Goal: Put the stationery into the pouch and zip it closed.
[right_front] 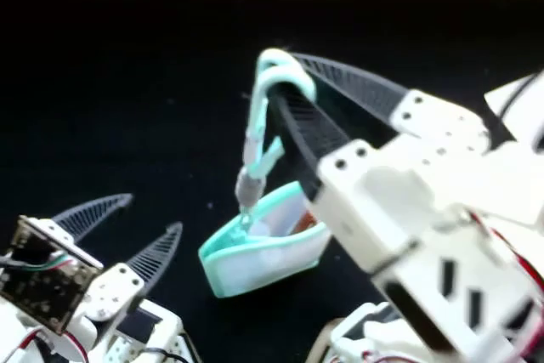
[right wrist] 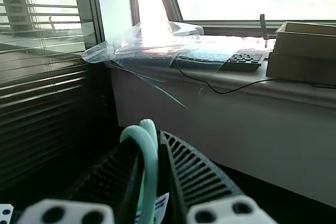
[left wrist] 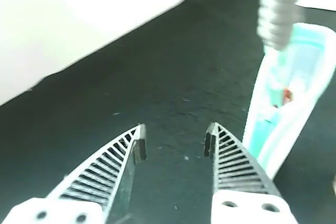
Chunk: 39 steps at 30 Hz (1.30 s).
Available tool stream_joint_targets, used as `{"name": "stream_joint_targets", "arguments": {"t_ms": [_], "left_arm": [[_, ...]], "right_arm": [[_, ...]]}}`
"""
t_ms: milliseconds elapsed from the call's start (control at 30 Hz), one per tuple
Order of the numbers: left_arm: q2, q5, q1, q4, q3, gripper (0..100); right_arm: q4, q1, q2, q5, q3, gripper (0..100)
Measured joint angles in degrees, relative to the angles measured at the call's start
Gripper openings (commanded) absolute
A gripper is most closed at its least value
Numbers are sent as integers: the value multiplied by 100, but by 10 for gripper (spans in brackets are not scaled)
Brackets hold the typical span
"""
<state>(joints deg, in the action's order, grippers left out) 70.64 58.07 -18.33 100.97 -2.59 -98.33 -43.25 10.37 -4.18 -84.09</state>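
Right fingers [right_front: 306, 133] clamp mint strap [right_front: 255, 138] above part-filled pouch [right_front: 255, 268].

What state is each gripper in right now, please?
Left gripper: open, empty.
Right gripper: shut on the mint-green looped pouch strap.

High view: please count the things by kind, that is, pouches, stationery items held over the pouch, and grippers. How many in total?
pouch: 1
stationery items held over the pouch: 0
grippers: 2, the left gripper with fingers open, and the right gripper shut on the mint pouch strap
Total: 3
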Motion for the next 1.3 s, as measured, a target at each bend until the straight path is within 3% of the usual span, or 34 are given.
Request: {"name": "stream_joint_targets", "arguments": {"t_ms": [733, 1300], "left_arm": [[308, 0, -2374, 0, -615, 200], [264, 440, -2497, -211, -1099, 196]], "right_arm": [[0, 264, -475, 0, -35, 8], [-88, 264, -510, 0, -35, 8]]}}
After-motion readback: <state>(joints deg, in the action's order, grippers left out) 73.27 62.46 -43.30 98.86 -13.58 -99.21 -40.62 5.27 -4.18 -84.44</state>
